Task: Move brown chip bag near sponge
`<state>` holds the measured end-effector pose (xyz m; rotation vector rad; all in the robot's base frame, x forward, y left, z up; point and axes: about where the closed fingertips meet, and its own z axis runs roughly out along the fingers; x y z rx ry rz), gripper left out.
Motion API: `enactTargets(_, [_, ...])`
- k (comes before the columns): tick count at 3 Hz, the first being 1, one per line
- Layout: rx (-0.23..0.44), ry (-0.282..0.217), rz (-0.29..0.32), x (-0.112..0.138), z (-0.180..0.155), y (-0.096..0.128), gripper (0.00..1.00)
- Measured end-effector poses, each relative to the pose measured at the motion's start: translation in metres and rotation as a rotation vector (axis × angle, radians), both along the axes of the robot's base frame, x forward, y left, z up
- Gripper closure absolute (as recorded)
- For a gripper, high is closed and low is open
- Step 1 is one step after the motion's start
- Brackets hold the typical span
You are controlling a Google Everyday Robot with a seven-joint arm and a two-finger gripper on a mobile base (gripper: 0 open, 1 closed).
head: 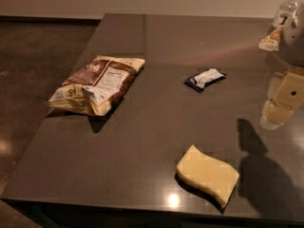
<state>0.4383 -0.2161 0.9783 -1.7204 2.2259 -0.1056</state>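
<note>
The brown chip bag (97, 84) lies flat on the left part of the dark table (142, 141), near its left edge, with its white nutrition label facing up. The pale yellow sponge (208, 174) with wavy edges lies near the front edge, right of the middle. My gripper (281, 103) hangs above the right side of the table, up and to the right of the sponge and far from the bag. It holds nothing that I can see, and its shadow falls on the table just right of the sponge.
A small dark-blue and white packet (205, 79) lies in the middle of the table between bag and gripper. My arm (289, 18) comes in at the top right corner. Bare floor (38, 56) lies beyond the table's left edge.
</note>
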Motion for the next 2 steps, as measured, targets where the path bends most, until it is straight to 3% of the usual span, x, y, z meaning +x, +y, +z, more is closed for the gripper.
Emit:
enactTargets(1, [0.0, 0.0, 0.0, 0.0, 0.0, 0.0, 0.0])
enactTargets(2, [0.022, 0.011, 0.038, 0.011, 0.0, 0.013, 0.0])
